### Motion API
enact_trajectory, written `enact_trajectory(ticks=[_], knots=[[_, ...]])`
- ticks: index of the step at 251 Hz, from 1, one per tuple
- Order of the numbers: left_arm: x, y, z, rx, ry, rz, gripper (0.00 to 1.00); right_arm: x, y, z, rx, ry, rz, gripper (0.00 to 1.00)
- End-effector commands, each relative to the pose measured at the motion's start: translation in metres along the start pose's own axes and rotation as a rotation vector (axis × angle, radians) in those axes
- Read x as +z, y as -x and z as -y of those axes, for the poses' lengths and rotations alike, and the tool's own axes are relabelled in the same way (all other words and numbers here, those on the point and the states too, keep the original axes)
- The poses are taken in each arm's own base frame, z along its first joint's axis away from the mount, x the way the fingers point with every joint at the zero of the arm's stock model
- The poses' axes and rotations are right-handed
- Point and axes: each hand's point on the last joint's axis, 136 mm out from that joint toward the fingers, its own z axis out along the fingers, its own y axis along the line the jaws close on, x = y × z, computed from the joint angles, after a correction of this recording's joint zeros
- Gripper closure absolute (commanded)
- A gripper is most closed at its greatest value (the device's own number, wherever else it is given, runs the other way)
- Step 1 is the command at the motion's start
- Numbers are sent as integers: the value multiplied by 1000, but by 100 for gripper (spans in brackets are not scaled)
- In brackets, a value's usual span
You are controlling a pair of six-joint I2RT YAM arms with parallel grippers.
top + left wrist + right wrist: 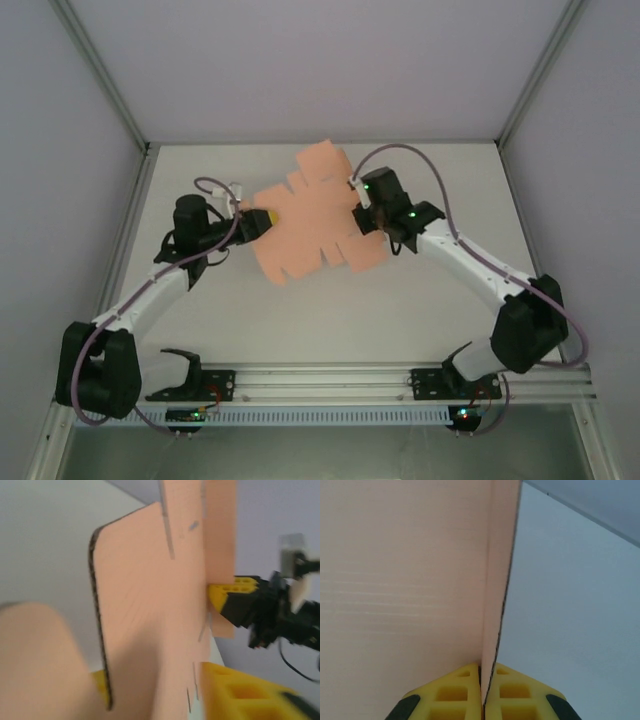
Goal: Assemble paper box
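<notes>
The paper box (315,215) is a flat salmon-pink die-cut sheet with flaps, lifted off the white table between both arms. My right gripper (362,205) is shut on the sheet's right edge. In the right wrist view its yellow fingers (455,695) pinch the card (405,580) edge-on at the right gripper (482,672). My left gripper (268,220) is at the sheet's left edge. In the left wrist view its yellow fingers (235,690) stand apart on either side of the sheet (150,605), so the left gripper (155,685) is open. The right gripper (225,592) shows beyond, on the far edge.
The white table (300,320) is walled by pale enclosure panels with metal corner posts (110,90). An aluminium rail (320,380) carrying both arm bases runs along the near edge.
</notes>
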Motion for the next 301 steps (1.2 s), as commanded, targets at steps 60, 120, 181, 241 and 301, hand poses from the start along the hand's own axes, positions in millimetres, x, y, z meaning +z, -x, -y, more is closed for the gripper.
enact_trajectory(ticks=[60, 120, 181, 241, 301], knots=[[-51, -52, -136, -98, 722, -91, 1, 47, -27, -24, -475, 84, -74, 100], [-18, -8, -82, -10, 461, -58, 0, 78, -13, -32, -862, -11, 68, 100], [25, 54, -14, 58, 193, -70, 0, 74, 26, -54, -962, -86, 302, 100], [56, 52, -10, 89, 171, -182, 10, 74, 28, -59, -972, -87, 299, 100], [69, 35, 0, 119, 113, -241, 26, 73, 29, -64, -968, -76, 324, 100]])
